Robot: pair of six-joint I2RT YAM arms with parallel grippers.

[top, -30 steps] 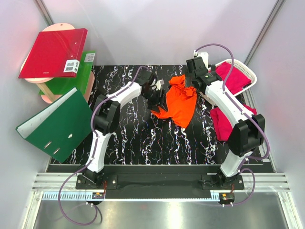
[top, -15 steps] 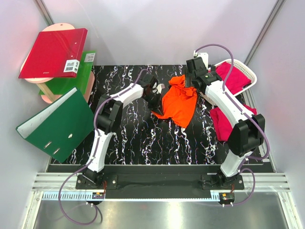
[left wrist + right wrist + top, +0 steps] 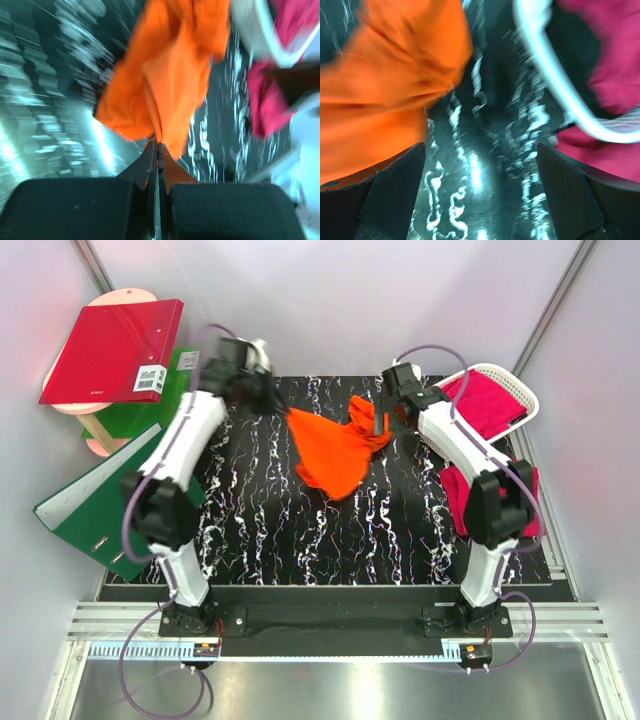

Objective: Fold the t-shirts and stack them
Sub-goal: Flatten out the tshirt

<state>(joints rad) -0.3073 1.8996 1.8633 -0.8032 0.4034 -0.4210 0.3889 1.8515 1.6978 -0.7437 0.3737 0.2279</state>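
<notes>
Orange t-shirt point(image 3: 335, 450) sits bunched over the far middle of the table point(image 3: 300, 530). Its left corner is pinched in the left pincer point(image 3: 157, 150), jaws closed tight on the cloth. The shirt spreads from that pinch toward the right pincer point(image 3: 383, 420), which is wide open with nothing between its jaws, just beside the shirt's right edge. One pink t-shirt point(image 3: 485, 400) lies in the white basket point(image 3: 522, 390) at far right. A second pink t-shirt point(image 3: 455, 495) lies on the table, partly under the right arm. Red binder point(image 3: 110, 345) and green binder point(image 3: 120, 505) stand off to the left.
</notes>
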